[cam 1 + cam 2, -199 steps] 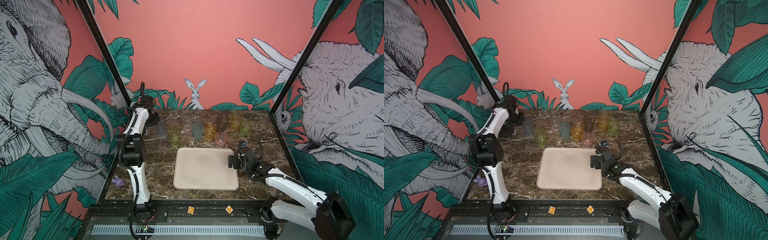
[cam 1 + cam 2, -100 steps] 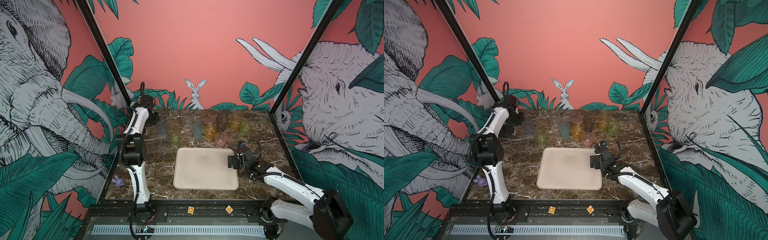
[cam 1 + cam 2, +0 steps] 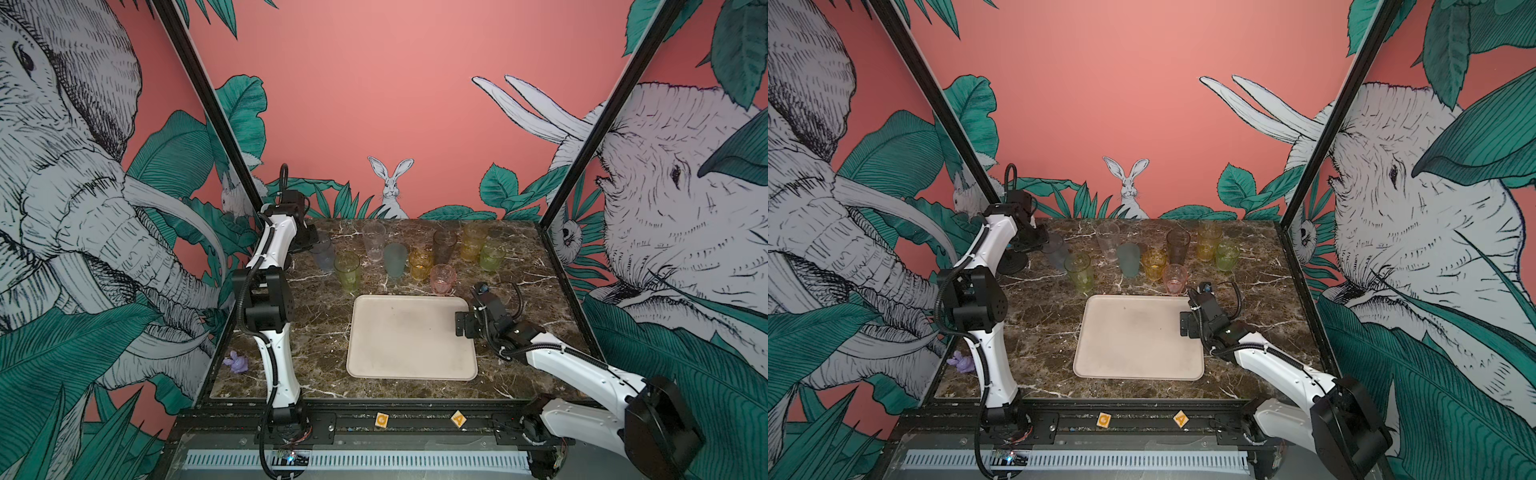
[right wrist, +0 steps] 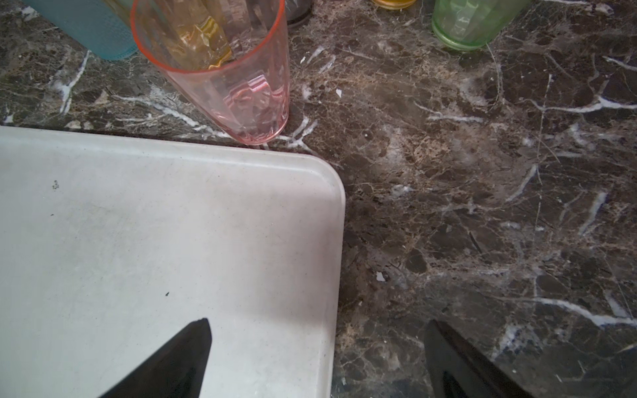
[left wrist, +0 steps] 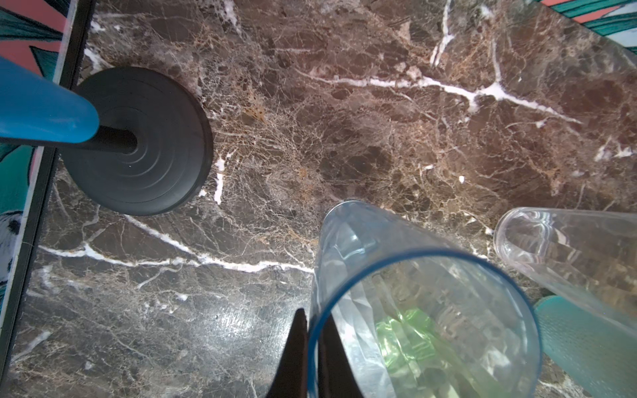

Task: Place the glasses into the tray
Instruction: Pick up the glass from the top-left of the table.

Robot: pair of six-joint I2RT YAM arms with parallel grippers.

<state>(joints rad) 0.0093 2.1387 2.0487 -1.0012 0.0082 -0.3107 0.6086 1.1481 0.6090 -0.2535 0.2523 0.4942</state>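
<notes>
1. Glasses, nine in all, stood mouth up on the far half of the counter (image 3: pixel 316 328), none of them on the tray (image 3: pixel 358 332), which lay bare near the counter's middle.
2. The grey tumbler (image 3: pixel 323 255), leftmost of the group, was pinched at its rim by the left tool (image 5: pixel 312 327). The tool was pressed together on the wall, with one finger (image 5: pixel 294 361) outside and the other inside the mouth.
3. Its long axis ran near upright, leaning a little in both top views. Whether its base touched the counter could not be told.
4. Only the left wrist view showed that pinch; in the top views the tool was a dark block against the tumbler's top.
5. That wrist view also showed the clear tumbler (image 5: pixel 568 248) and the frosted teal tumbler (image 5: pixel 593 344) near the grey one. The blue toy microphone (image 5: pixel 44 113) stood apart on its black round base (image 5: pixel 138 144).
6. The pink tumbler (image 4: pixel 238 86) stood upright just beside the tray's far rim, near its right corner.
7. The right tool (image 4: pixel 317 322) was spread wide, held nothing and hovered at the tray's right edge. The right wrist view showed one finger over the tray and the other over the counter.
8. The yellow-green tumbler (image 3: pixel 347 270), amber tumbler (image 3: pixel 420 264), smoky brown tumbler (image 3: pixel 444 245), yellow tumbler (image 3: pixel 473 241) and green tumbler (image 3: pixel 492 255) stood upright in a loose row.
</notes>
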